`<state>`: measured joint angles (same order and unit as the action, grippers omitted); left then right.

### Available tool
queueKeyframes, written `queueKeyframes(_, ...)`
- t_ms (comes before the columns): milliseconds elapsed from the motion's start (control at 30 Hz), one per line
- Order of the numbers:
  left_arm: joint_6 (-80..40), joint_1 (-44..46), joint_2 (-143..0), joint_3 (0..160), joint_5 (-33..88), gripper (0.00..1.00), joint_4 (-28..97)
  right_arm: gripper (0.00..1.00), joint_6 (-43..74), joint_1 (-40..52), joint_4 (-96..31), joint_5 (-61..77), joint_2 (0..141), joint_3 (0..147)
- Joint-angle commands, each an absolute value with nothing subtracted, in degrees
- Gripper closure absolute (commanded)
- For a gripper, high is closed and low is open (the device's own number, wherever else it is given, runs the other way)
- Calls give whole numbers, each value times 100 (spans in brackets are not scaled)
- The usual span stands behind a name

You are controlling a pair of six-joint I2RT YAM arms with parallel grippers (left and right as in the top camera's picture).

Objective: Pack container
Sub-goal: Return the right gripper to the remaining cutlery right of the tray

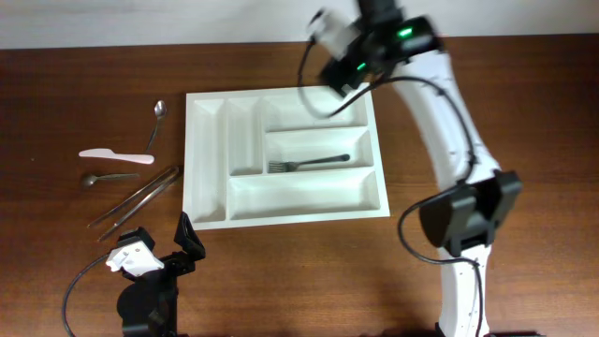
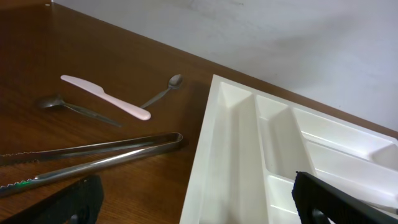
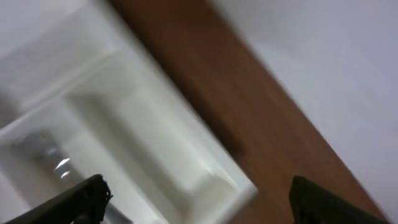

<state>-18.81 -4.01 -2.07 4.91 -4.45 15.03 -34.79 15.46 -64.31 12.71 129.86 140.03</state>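
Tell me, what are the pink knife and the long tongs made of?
The pink knife looks like plastic: a flat, pale, even colour with no shine. The tongs look like polished metal, probably steel: grey, with bright streaks of reflected light.

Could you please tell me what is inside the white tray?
One fork lies in the middle wide compartment of the tray. The other compartments look empty, though the right arm covers part of the top one.

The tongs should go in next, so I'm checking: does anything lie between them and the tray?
Nothing visible. The tongs lie on the table just left of the tray, joined end nearest its wall; the pink knife and both spoons lie clear of that gap.
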Motion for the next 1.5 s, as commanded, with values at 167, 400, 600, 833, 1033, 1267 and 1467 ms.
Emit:
queueKeyframes(167, -1767, -434, -154, 467, -384, 1, 1503, 1, -1295, -200, -7400, 1151, 12897, 14230)
queueKeyframes(400, -1767, -434, -154, 467, -384, 1, 1503, 5, -1306, -1186, -7520, 2239, 12940, 13810)
queueKeyframes(600, -1767, -434, -154, 467, -384, 1, 1503, 10, -1313, -1431, -7345, 1750, 13067, 13023)
queueKeyframes(833, -1767, -434, -154, 467, -384, 1, 1503, 17, -906, -1516, -6646, 1559, 13067, 11633)
queueKeyframes(1033, -1767, -434, -154, 467, -384, 1, 1503, 17, -836, -1584, -6359, 1511, 13067, 11163)
queueKeyframes(1267, -1767, -434, -154, 467, -384, 1, 1505, 16, -563, -1588, -6316, 582, 13067, 11148)
queueKeyframes(1467, -1767, -434, -154, 467, -384, 1, 1505, 16, -532, -1588, -6289, 454, 13067, 11135)
